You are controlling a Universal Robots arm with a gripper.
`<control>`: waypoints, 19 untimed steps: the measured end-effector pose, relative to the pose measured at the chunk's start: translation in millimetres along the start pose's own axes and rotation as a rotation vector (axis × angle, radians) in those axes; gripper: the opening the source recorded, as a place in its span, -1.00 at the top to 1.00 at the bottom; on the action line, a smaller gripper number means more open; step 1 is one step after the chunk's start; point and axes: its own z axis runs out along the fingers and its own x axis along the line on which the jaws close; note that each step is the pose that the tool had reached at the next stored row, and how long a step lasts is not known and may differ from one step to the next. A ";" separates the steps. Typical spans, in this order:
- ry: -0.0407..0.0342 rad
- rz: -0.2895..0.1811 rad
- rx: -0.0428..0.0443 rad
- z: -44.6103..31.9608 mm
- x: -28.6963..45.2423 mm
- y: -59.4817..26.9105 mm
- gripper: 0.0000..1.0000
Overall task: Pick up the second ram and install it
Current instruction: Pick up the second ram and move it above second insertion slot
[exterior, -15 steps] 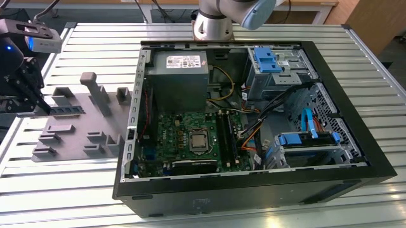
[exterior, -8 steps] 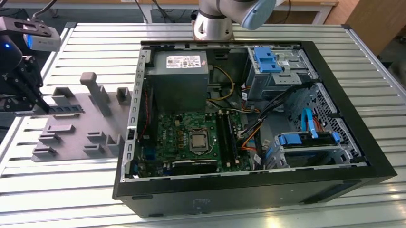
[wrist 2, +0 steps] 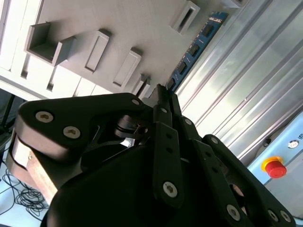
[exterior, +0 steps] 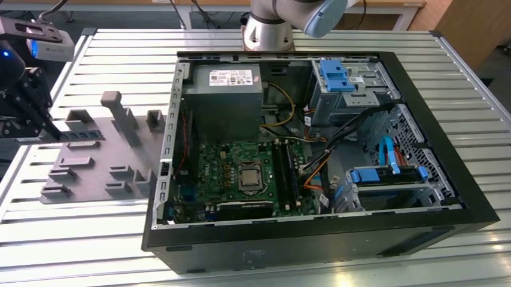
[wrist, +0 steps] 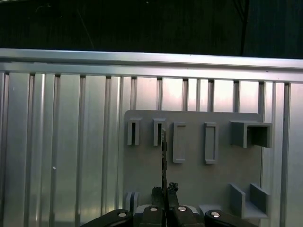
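Gripper [wrist: 164,190] fingers pinched one end of the second ram [wrist 2: 191,49] at the grey holder tray [exterior: 94,179], on the exterior view's left of the open computer case [exterior: 319,248].

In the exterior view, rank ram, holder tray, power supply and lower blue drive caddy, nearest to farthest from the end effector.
1. Second ram, held in the end effector, the exterior view's left.
2. Grey holder tray, just below it.
3. Power supply, inside the case.
4. Blue drive caddy, the exterior view's lower right.

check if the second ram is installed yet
Not in: the gripper is shut on one end of the second ram, over the grey holder tray, outside the computer case.
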 end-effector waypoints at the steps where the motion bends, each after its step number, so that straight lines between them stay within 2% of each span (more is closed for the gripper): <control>1: -0.0001 0.000 0.0001 -0.6 0.0 0.0 0.73; 19: 0.0000 0.000 0.0000 -13.1 -0.1 -0.1 0.73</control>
